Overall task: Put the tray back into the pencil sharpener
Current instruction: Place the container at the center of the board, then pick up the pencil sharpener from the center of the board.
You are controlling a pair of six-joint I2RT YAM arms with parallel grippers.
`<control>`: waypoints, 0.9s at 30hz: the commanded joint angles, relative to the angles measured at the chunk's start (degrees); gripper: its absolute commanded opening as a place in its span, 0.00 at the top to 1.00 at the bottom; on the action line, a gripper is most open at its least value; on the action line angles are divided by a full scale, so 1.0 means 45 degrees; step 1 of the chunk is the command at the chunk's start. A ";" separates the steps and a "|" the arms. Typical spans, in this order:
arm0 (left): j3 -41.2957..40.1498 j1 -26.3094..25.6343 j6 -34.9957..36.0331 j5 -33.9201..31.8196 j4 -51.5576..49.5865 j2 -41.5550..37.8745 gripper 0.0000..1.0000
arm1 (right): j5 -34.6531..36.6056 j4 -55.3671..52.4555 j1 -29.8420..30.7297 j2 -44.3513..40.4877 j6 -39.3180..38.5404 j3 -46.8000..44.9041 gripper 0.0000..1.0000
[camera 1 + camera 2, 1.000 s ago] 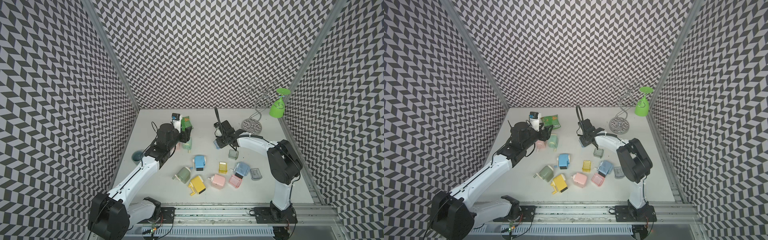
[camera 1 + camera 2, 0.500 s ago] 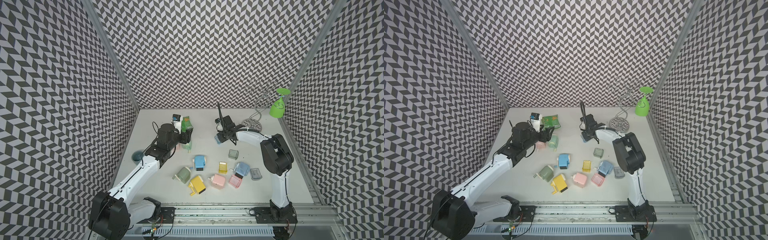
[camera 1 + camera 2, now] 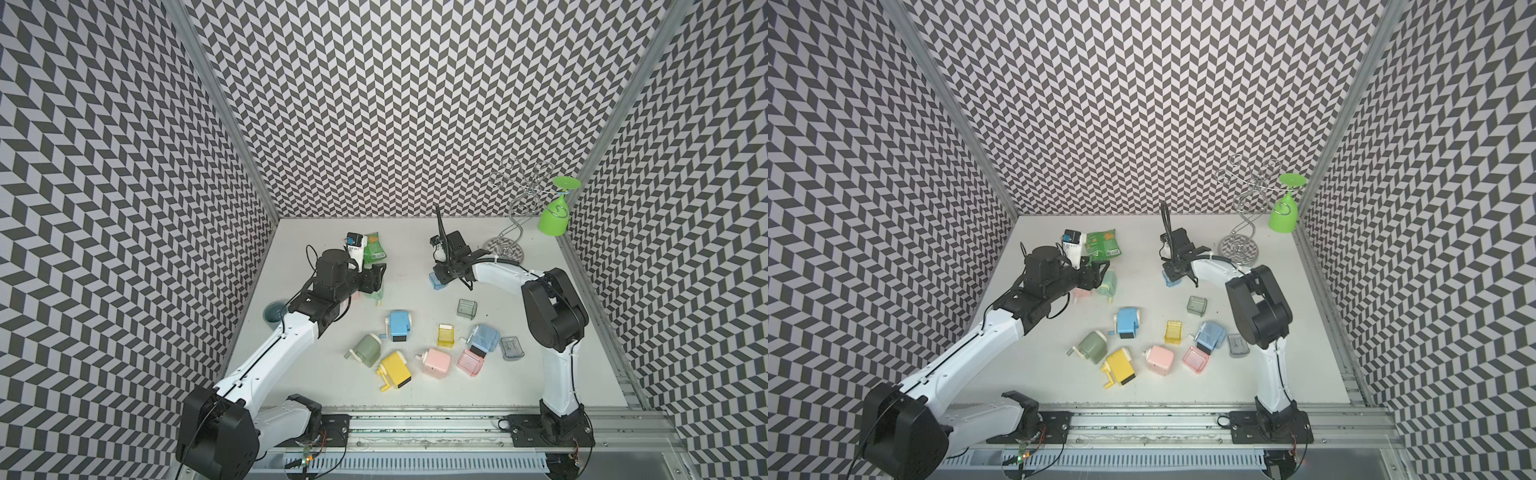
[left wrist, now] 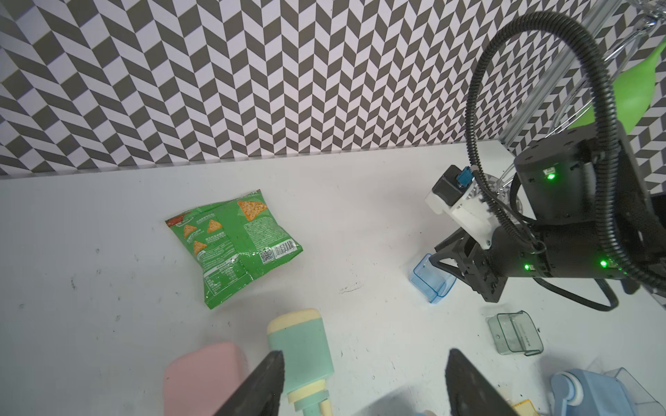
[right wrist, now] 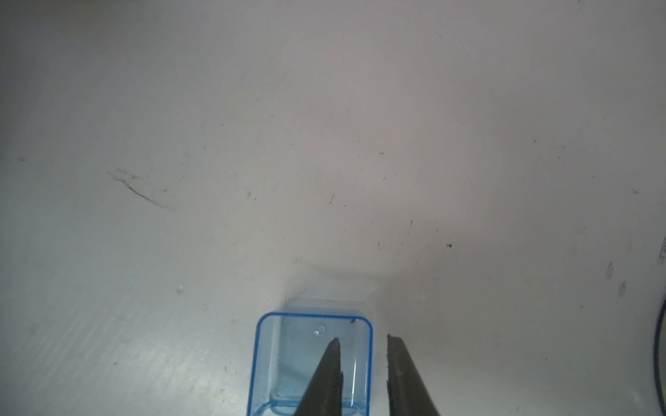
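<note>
The clear blue, thin-walled plastic tray (image 5: 288, 360) sits on the white surface (image 5: 324, 144), well apart from the green snack bag (image 4: 234, 245). Likely light, stiff, slick: grip one side wall. The right end effector (image 5: 363, 337) straddles that wall, jaws slightly spread; the left end effector (image 4: 364, 352) is spread, empty.

Both top views look down from high in front over the whole table (image 3: 415, 257). Left wrist camera faces the back wall (image 4: 252, 90), low; right wrist stares down close — both catch the blue tray (image 4: 430, 284).
</note>
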 commanded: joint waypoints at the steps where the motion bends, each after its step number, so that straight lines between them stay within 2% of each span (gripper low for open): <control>1: 0.0282 0.0045 -0.0258 0.0705 -0.0516 -0.0428 0.28 | -0.0991 0.0671 0.0310 -0.1926 0.0564 -0.0923 0.71; 6: 0.0111 0.0050 -0.0761 0.0403 -0.0479 -0.0757 0.30 | -0.1490 0.1807 0.1616 -0.4405 0.2070 -0.3409 0.61; 9: -0.0108 0.0062 -0.1531 -0.0143 -0.0269 -0.0954 0.30 | -0.1424 0.2648 0.2572 -0.5754 0.2830 -0.4857 0.60; 13: -0.0840 0.0060 -0.2603 -0.0282 -0.0137 -0.1390 0.25 | -0.1422 0.2447 0.3467 -0.6823 0.3037 -0.5556 0.60; 14: -0.1193 0.0069 -0.2856 -0.0410 0.0015 -0.1646 0.24 | -0.1248 0.2070 0.3665 -0.6965 0.7827 -0.5610 0.59; 16: -0.1928 0.0064 -0.3889 -0.1145 0.0307 -0.2188 0.24 | -0.1180 0.1370 0.4135 -0.7135 0.9696 -0.5714 0.58; 20: -0.2942 0.0214 -0.4568 -0.2297 0.0389 -0.3265 0.14 | 0.0546 0.0682 0.6041 -0.7156 1.1252 -0.5606 0.52; 22: -0.3121 0.0280 -0.4575 -0.2817 0.0193 -0.3719 0.01 | 0.1532 0.0509 0.6808 -0.7011 1.1753 -0.5384 0.44; 24: -0.3219 0.0357 -0.4557 -0.3444 -0.0104 -0.4162 0.00 | 0.2131 0.0318 0.7336 -0.6661 1.2168 -0.5116 0.38; 27: -0.3406 0.0479 -0.4454 -0.4475 -0.0438 -0.4661 0.01 | 0.3258 -0.0461 0.8073 -0.5997 1.2853 -0.4574 0.35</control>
